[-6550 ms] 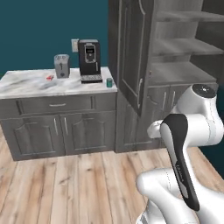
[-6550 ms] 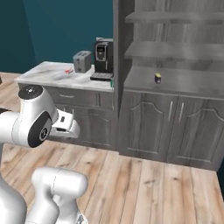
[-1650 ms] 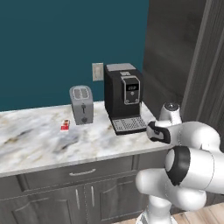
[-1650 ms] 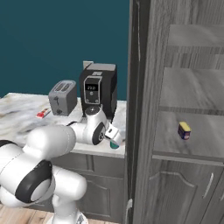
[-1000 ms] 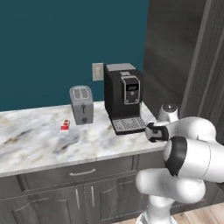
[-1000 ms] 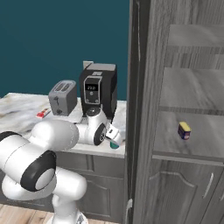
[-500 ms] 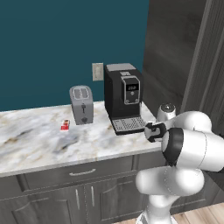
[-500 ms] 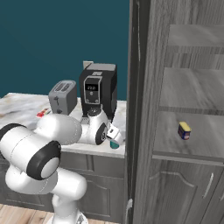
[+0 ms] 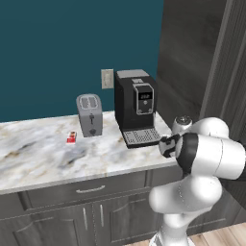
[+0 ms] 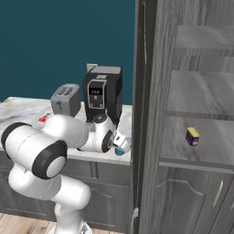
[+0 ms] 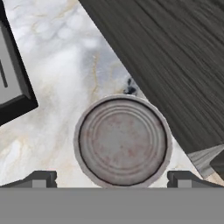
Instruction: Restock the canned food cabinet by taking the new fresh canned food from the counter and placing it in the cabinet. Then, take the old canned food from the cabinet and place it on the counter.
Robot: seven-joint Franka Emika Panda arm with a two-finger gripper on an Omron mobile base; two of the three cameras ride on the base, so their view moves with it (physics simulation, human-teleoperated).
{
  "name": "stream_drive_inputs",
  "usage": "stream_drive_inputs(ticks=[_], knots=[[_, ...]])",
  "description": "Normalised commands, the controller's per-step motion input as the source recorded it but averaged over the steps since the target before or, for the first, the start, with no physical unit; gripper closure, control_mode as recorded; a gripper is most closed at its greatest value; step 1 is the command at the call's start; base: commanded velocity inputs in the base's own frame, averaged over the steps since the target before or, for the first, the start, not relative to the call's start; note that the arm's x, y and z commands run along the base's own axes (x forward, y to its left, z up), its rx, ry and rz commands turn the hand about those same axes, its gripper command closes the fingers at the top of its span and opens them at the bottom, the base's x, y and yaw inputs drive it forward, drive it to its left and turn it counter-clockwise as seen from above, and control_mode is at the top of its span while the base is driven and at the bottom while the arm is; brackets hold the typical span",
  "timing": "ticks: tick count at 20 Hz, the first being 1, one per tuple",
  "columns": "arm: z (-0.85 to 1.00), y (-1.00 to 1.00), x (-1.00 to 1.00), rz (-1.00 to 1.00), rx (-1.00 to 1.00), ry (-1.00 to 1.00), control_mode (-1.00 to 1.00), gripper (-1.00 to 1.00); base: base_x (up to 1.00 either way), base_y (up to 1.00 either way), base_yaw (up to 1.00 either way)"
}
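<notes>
Marble counter (image 9: 43,158), teal wall (image 9: 57,43), grey cabinet (image 10: 192,91) adjoining.

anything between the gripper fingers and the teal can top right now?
Nothing. In the hand view the open gripper hangs straight over the teal can; its fingertips straddle the can, bare counter around it.

A white robot arm (image 10: 59,141) fills the lower left of the frame, bent across the front of a marble counter (image 10: 27,109). Its hand reaches to the counter's right end, where a sliver of a teal can (image 10: 119,151) shows just below it, beside the tall grey cabinet (image 10: 151,114). Behind the arm stand a black coffee machine (image 10: 102,93) and, left of it, a grey toaster (image 10: 66,99). At right of centre, a dark blue can with a yellow top (image 10: 192,136) sits on a cabinet shelf.
</notes>
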Motion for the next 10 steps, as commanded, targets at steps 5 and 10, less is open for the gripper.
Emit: stream_drive_inputs(ticks=[5, 10], knots=[[-0.10, 0.00, 0.08, -0.02, -0.01, 0.00, -1.00, -1.00, 0.00, 0.00, 0.00], [-0.09, -0.01, 0.11, -0.03, 0.00, 0.00, -1.00, -1.00, 0.00, 0.00, 0.00]])
